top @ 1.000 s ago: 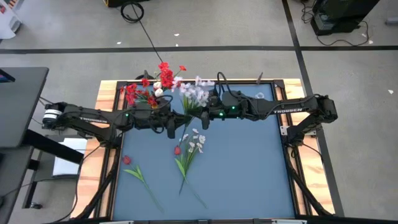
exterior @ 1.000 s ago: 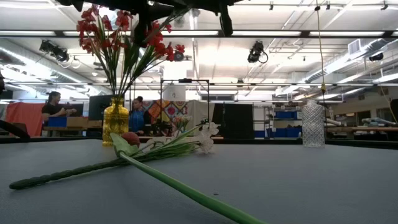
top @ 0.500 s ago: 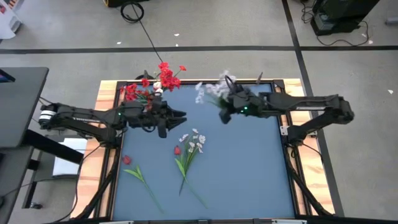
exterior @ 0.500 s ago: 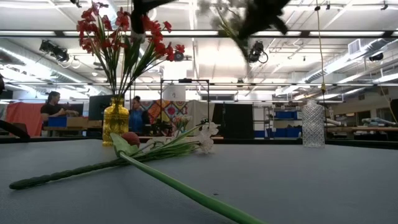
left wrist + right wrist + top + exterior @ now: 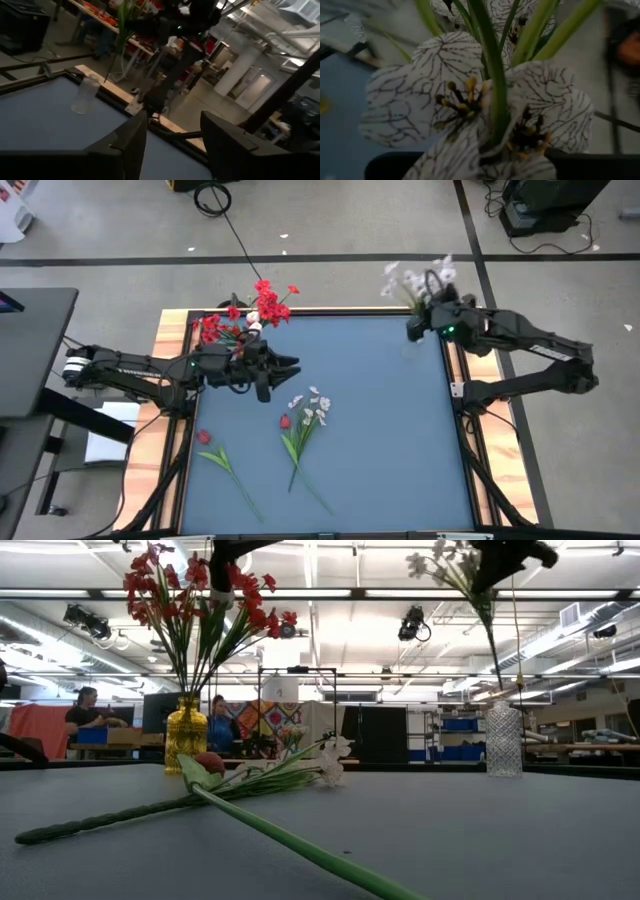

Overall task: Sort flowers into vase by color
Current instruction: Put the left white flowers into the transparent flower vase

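Now my right jaws pinch a white flower point(image 5: 415, 278) above the clear vase point(image 5: 503, 740); my left jaws, spread, hang beside the yellow vase point(image 5: 186, 734) of red flowers point(image 5: 262, 305).

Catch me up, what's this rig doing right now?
It is sorting artificial flowers by colour. The right gripper is shut on a white flower stem, holding it in the air above the clear vase at the table's far right corner; the stem isn't in yet. The left gripper, fingers open and empty, hangs near the yellow vase, which already holds the red flowers. A few more flowers lie on the blue table.
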Controlling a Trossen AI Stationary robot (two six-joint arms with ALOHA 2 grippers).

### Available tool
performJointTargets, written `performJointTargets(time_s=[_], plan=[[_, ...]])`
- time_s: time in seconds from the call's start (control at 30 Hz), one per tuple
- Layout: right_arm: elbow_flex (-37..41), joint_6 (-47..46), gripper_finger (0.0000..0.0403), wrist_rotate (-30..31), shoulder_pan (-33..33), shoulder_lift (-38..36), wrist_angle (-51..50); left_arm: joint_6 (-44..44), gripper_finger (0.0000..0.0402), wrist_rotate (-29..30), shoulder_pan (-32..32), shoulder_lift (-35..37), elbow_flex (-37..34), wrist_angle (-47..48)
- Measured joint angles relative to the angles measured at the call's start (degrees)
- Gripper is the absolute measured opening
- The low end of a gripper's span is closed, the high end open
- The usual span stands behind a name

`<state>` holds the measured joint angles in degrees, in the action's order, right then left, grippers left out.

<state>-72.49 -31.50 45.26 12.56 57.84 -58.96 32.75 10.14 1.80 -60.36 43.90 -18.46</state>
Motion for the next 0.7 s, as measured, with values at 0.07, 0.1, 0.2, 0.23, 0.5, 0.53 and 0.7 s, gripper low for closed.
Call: performJointTargets(time_s=[0.07,0.1,0.2,0.23,0.5,0.53,0.7], plan=[[0.0,1.16,0.001,1.2,2.09,-1.01,0.64,-0.48,0.019,0.69,0.0,-0.06,0.0,0.34],[-0.02,1.73,0.001,1.54,3.16,-1.36,0.83,-0.57,0.019,0.71,0.0,-0.07,0.0,0.38],[-0.02,4.26,0.001,1.11,6.57,-1.41,1.73,-0.61,0.019,0.73,0.0,-0.04,0.0,0.2],[-0.02,4.81,0.001,0.77,7.54,-1.18,1.92,-0.61,0.019,0.74,0.0,-0.06,0.0,0.3],[4.96,4.34,0.001,-1.86,10.56,-0.66,8.0,-0.58,0.019,0.75,0.04,-0.07,0.0,1.71],[6.2,3.32,0.001,-1.84,10.62,-0.91,7.96,-0.58,0.019,0.75,0.22,-0.07,0.0,1.71],[11.36,-0.16,0.001,-0.94,10.9,-2.88,11.79,-0.59,0.019,0.84,1.04,-0.07,0.0,1.91]])
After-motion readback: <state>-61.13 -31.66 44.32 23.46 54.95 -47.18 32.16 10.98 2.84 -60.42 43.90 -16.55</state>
